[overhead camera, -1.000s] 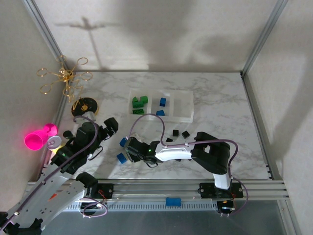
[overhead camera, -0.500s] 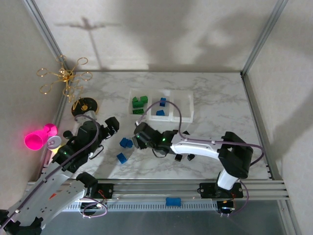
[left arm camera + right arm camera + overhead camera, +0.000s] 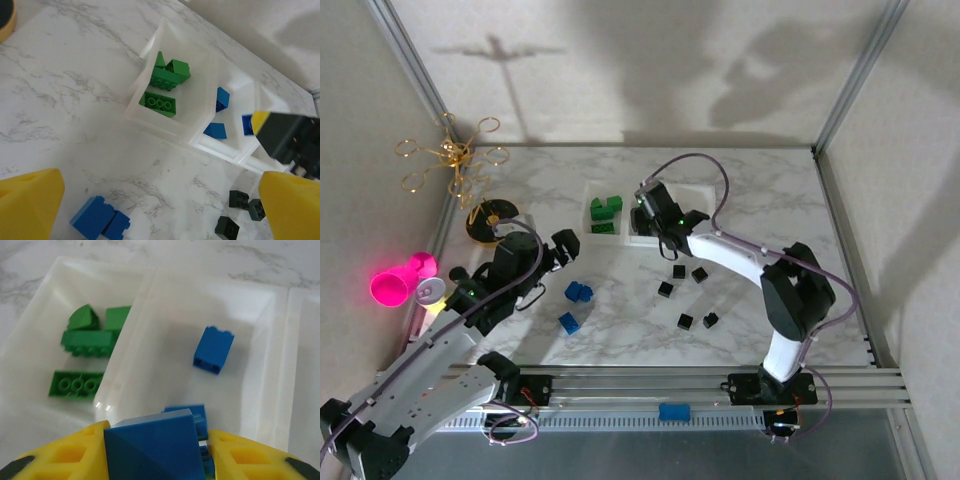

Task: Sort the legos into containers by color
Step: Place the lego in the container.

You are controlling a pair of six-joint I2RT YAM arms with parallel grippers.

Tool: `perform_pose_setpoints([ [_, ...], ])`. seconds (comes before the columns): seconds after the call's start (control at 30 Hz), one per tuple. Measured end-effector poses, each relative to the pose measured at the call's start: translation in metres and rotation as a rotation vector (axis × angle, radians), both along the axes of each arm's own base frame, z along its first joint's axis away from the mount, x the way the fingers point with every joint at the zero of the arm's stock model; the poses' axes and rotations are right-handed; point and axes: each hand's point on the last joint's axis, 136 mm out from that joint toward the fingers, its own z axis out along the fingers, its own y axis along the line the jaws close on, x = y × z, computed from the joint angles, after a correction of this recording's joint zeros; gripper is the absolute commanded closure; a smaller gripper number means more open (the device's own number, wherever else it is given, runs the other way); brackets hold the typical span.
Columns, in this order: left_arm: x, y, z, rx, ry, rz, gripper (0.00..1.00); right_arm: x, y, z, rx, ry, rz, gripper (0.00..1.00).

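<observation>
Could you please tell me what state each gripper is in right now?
Left gripper: open, empty.
Right gripper: shut on a blue lego.

Bright, diffuse light is coming from the near side, throwing large soft shadows of the arms (image 3: 720, 245) onto the back wall (image 3: 650, 70), while the pink cup (image 3: 392, 285) is glowing oversaturated and the yellow fingertips (image 3: 30, 205) are blurring at the wrist views' lower edges.
</observation>
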Motion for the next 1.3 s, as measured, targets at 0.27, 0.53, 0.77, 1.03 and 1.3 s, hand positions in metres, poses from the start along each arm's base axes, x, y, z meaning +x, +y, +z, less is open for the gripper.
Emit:
perform_pose_setpoints([
  [0.27, 0.013, -0.016, -0.004, 0.003, 0.008, -0.049, 0.0, 0.051, 0.003, -0.03, -0.054, 0.007, -0.02, 0.56],
  [0.53, 0.021, -0.022, -0.01, 0.023, 0.023, -0.067, 0.0, 0.069, -0.001, -0.043, -0.078, 0.014, -0.026, 0.43],
  [0.77, 0.022, -0.023, -0.011, 0.025, 0.025, -0.071, 0.0, 0.07, 0.002, -0.035, -0.072, 0.0, -0.016, 0.38],
  [1.03, 0.021, -0.024, -0.007, 0.016, 0.015, -0.077, 0.0, 0.05, 0.001, 0.014, -0.014, -0.057, 0.02, 0.34],
  [1.3, 0.008, -0.016, 0.012, -0.012, -0.031, -0.076, 0.0, -0.036, 0.03, 0.025, 0.031, -0.042, 0.157, 0.31],
])
